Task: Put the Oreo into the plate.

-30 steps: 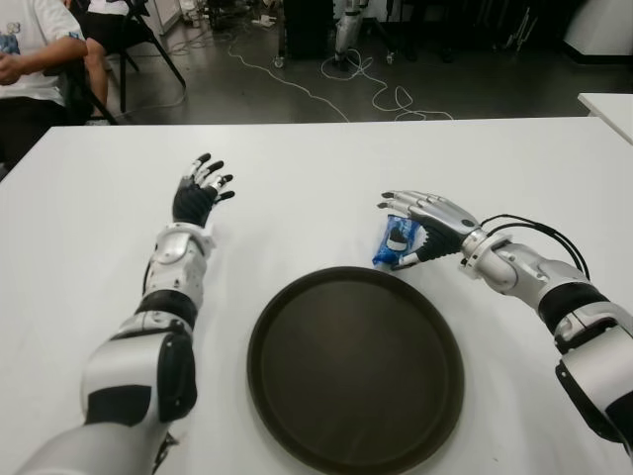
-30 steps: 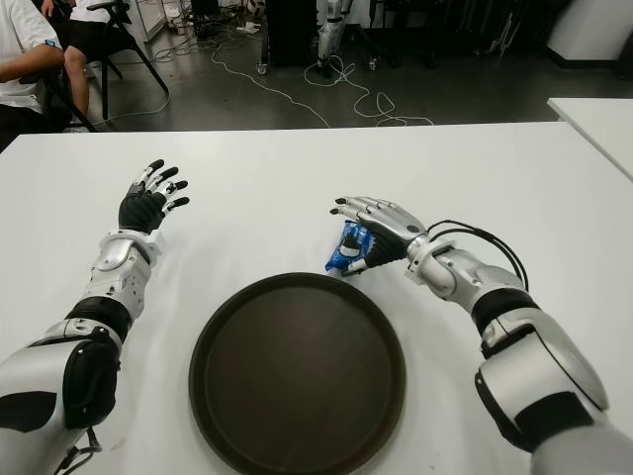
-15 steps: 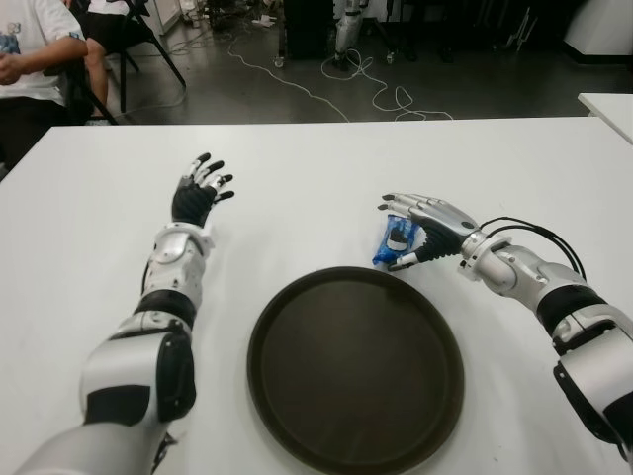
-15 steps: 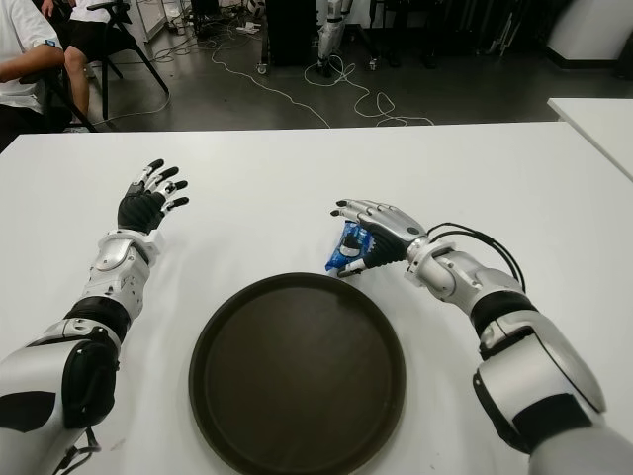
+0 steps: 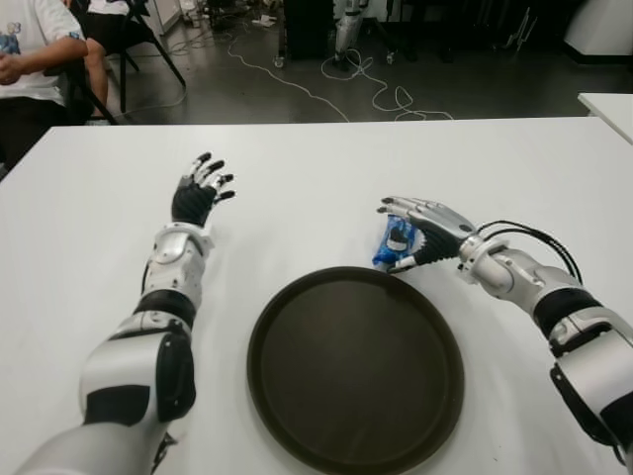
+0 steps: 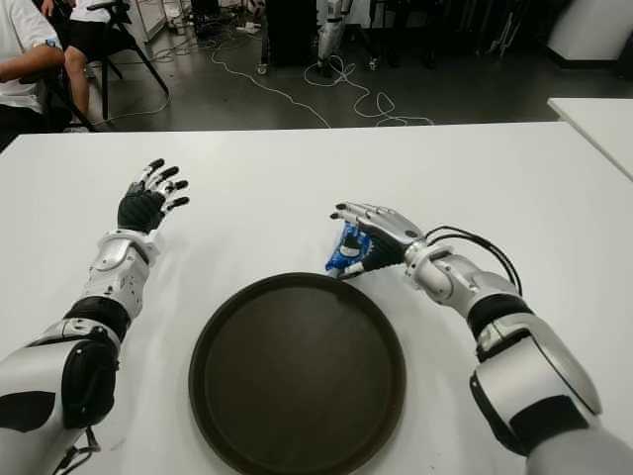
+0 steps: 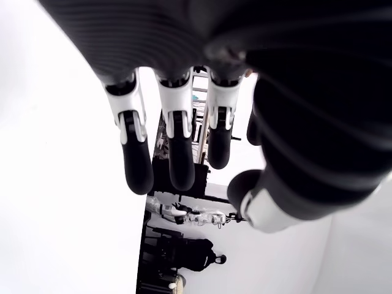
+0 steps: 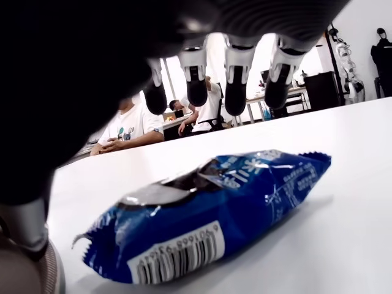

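Observation:
A blue Oreo pack (image 5: 390,243) lies flat on the white table (image 5: 297,158), just beyond the far right rim of the dark round plate (image 5: 356,376). My right hand (image 5: 396,236) is cupped over the pack, fingers arched above it and thumb at its near end. In the right wrist view the fingers (image 8: 236,92) hover spread above the pack (image 8: 208,214) without closing on it. My left hand (image 5: 198,193) shows far to the left of the plate, with its fingers (image 7: 177,153) spread and holding nothing.
A seated person (image 5: 35,49) and a chair are beyond the table's far left corner. Cables (image 5: 376,94) trail on the floor behind. Another white table's corner (image 5: 608,104) shows at the right edge.
My right hand has settled slightly lower and closer over the Oreo pack. The pack, the plate and the left hand have stayed in place.

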You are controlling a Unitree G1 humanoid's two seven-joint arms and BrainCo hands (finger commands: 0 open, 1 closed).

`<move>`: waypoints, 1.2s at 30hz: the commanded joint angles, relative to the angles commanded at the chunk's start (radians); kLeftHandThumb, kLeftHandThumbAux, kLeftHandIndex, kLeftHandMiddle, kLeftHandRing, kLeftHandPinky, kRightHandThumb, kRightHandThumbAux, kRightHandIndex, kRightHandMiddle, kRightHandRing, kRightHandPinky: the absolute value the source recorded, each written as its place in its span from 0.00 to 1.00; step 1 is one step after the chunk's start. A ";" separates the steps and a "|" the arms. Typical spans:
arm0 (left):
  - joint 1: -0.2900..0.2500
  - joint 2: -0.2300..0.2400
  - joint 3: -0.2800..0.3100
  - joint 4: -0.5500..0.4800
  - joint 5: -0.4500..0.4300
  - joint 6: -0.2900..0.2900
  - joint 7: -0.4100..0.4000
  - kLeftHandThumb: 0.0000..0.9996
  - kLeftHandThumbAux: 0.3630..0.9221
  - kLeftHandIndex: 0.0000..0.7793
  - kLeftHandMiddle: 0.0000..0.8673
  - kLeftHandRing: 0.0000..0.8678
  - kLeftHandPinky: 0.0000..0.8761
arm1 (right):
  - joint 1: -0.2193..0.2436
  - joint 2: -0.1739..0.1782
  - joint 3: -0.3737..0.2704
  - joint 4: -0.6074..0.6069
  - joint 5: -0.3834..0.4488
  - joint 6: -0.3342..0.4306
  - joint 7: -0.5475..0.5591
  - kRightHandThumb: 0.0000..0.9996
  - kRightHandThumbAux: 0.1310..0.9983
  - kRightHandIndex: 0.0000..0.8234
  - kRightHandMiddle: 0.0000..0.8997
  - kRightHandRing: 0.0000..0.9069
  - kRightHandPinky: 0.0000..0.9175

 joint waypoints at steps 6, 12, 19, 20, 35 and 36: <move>0.001 0.000 0.002 -0.001 -0.001 0.001 0.005 0.17 0.69 0.17 0.22 0.27 0.37 | -0.001 0.000 -0.003 0.002 0.001 0.002 -0.001 0.00 0.49 0.09 0.06 0.10 0.17; 0.002 -0.001 0.001 -0.003 0.001 -0.001 0.009 0.16 0.71 0.17 0.22 0.27 0.37 | 0.000 0.000 -0.013 0.008 0.007 0.011 -0.006 0.00 0.48 0.09 0.06 0.11 0.18; -0.001 -0.003 0.006 -0.001 -0.004 0.006 0.009 0.16 0.71 0.16 0.22 0.27 0.37 | -0.003 0.001 -0.020 0.017 0.009 0.028 0.004 0.00 0.46 0.10 0.07 0.11 0.17; -0.001 -0.003 0.007 -0.001 -0.005 0.006 0.009 0.17 0.71 0.16 0.22 0.27 0.37 | -0.004 0.001 -0.020 0.017 0.008 0.029 0.004 0.00 0.46 0.10 0.07 0.11 0.17; -0.001 -0.003 0.006 -0.002 0.000 0.006 0.003 0.15 0.67 0.15 0.20 0.27 0.37 | -0.004 0.004 -0.045 0.031 0.026 0.062 0.040 0.00 0.45 0.13 0.11 0.14 0.16; -0.001 -0.003 0.005 -0.002 0.002 0.006 0.004 0.15 0.67 0.15 0.20 0.27 0.37 | -0.004 0.004 -0.046 0.033 0.027 0.067 0.041 0.00 0.45 0.13 0.11 0.14 0.15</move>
